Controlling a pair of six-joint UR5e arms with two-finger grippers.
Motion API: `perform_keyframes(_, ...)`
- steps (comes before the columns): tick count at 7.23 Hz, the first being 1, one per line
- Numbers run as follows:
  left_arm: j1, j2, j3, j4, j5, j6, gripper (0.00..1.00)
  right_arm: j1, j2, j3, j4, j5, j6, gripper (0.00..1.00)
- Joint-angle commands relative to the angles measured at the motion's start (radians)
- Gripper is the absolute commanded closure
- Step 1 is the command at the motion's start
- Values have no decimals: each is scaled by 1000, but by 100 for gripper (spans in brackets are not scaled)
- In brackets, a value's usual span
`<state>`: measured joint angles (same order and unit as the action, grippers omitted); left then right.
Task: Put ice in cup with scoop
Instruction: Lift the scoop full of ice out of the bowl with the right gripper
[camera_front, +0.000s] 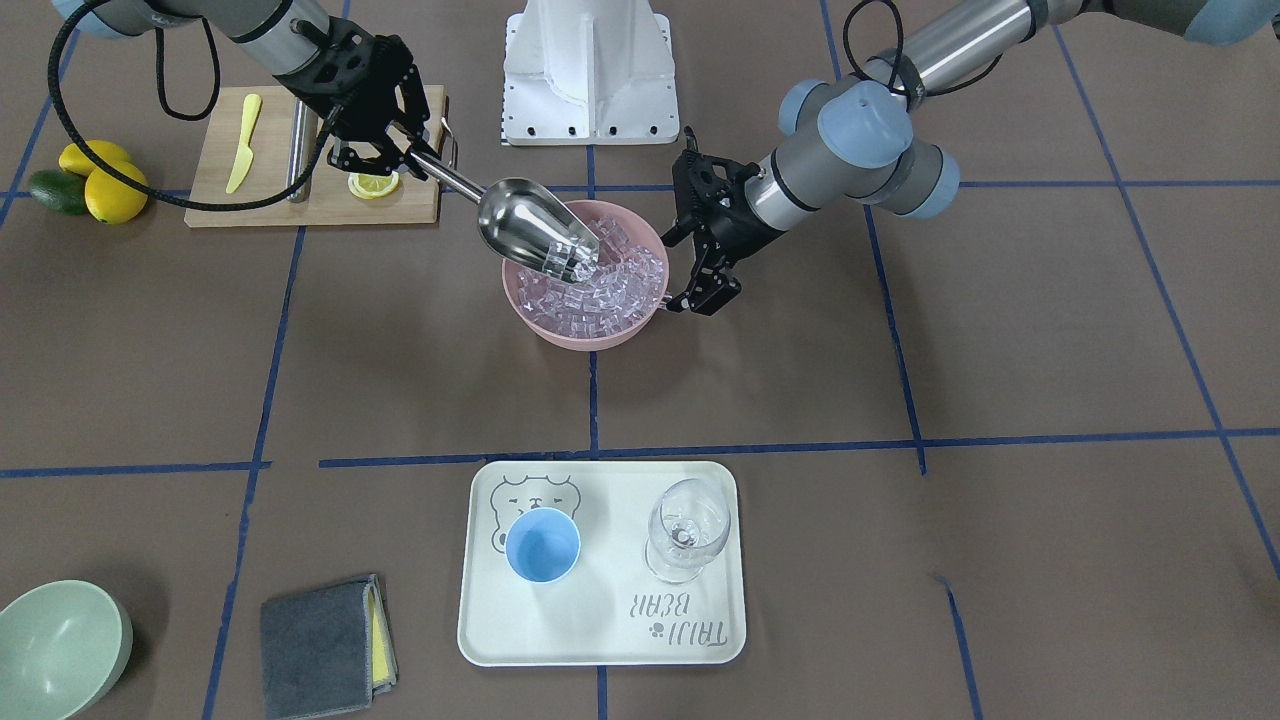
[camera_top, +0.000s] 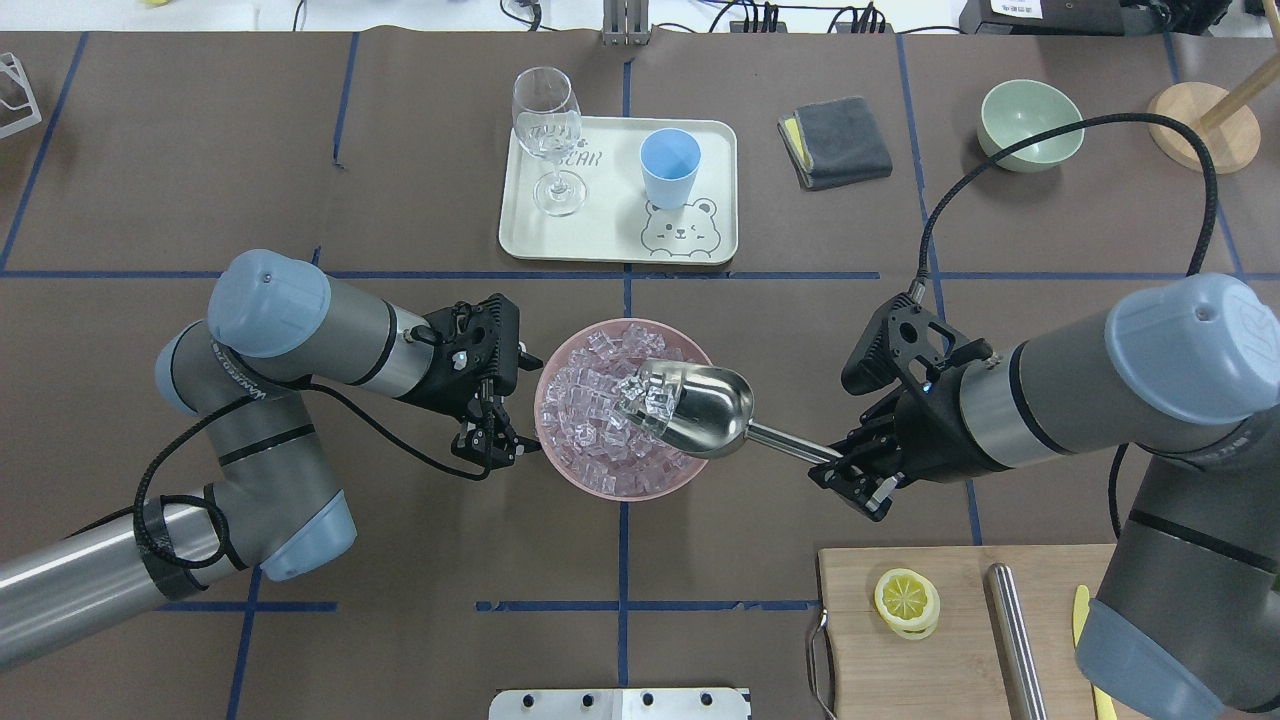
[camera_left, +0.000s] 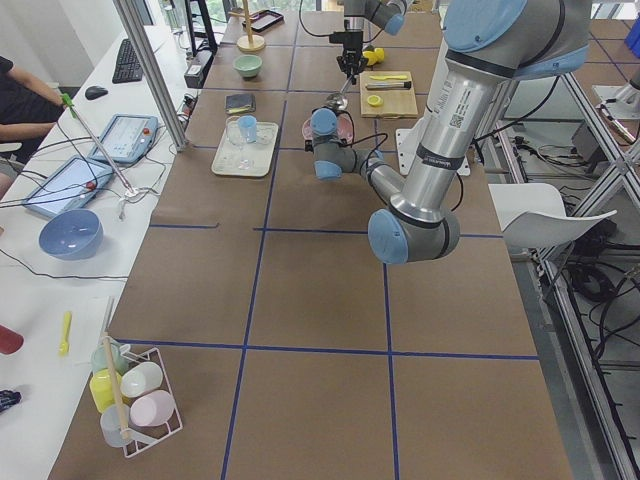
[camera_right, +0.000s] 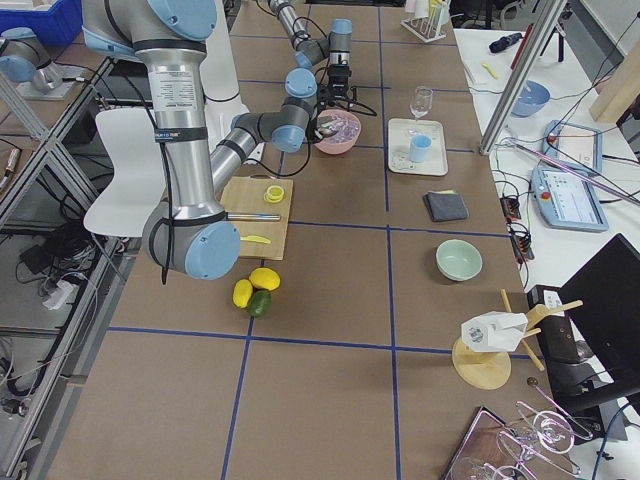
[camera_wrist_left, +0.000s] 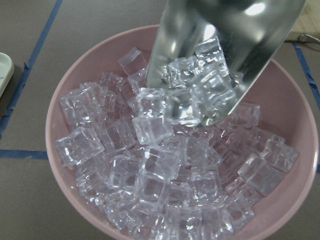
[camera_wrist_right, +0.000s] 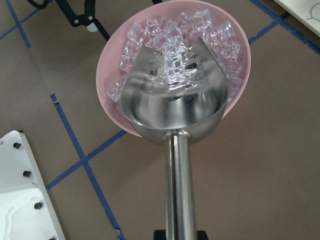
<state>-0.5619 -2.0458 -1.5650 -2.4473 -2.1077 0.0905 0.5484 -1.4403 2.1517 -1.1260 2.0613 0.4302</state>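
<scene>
We've got a pink bowl (camera_front: 585, 340) mid-table (camera_front: 1000, 350), and a cream tray (camera_front: 600, 625) with a wine glass (camera_front: 686, 530) standing upright on it. On the wooden cutting board (camera_front: 415, 205) we see a lemon slice (camera_front: 373, 184), a yellow knife (camera_front: 243, 143) and a steel rod (camera_front: 298, 150). Two lemons (camera_front: 115, 192) and a dark green fruit (camera_front: 57, 190) sit just beside it. A green bowl (camera_front: 60, 645) and a folded grey cloth (camera_front: 315, 645) lie near each other.

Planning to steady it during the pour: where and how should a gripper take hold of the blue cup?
Probably clasp the cup across its outer wall, mid-height, coming in level from the side away from the wine glass. It stands upright on the tray, round and handleless; this leaves its open mouth free for ice.
</scene>
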Motion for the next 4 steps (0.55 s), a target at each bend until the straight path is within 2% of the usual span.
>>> perform_keyframes(1,-1,-1,-7,4,0,0,0,-1,-17,-6,72,-44,39,100)
perform_keyframes(3,-3,-1,-7,4,0,0,0,-2,-58,-47,237,-64,103,100)
perform_keyframes(4,-3,-1,-9,4,-2,0,0,-2,-54,-52,250,-79,129,100)
